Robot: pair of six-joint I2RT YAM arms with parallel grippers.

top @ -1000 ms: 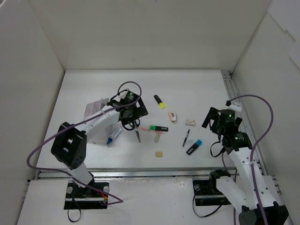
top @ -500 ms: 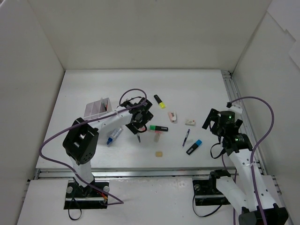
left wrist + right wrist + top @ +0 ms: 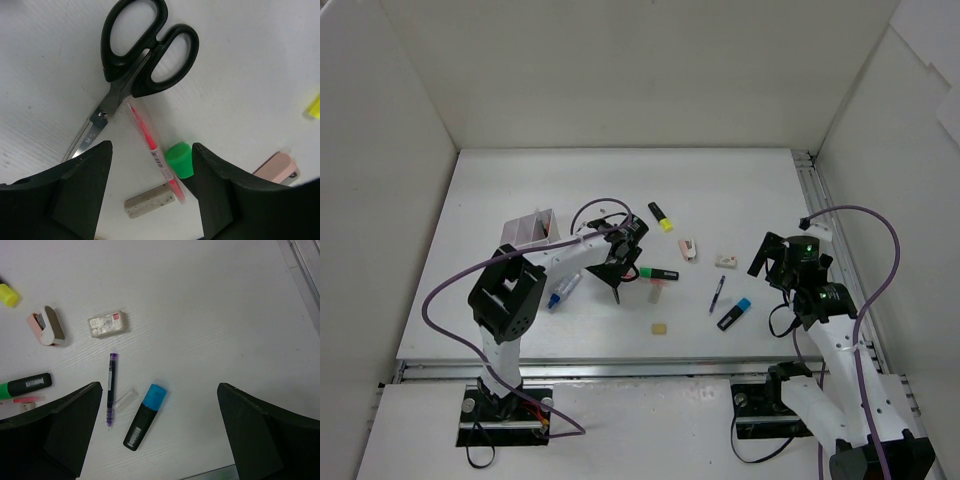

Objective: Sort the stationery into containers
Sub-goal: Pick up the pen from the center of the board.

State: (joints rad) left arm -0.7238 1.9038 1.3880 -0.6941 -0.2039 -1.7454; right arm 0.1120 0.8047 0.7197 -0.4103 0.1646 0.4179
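White panels (image 3: pixel 650 70) wall in my white worktable (image 3: pixel 740 190) on three sides under even light; a metal rail (image 3: pixel 808 185) edges its right.

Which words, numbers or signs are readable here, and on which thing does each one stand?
Nothing is readable for certain.
Scissors blade: engraving, blurred.
Pink pen: barcode label, too small.
Wrapped eraser: print with red mark, too small.
Blue highlighter: white label, too small.

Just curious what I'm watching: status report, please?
Left gripper open, low over pink pen by scissors. Right gripper open, above blue highlighter. Green highlighter crowds pen.
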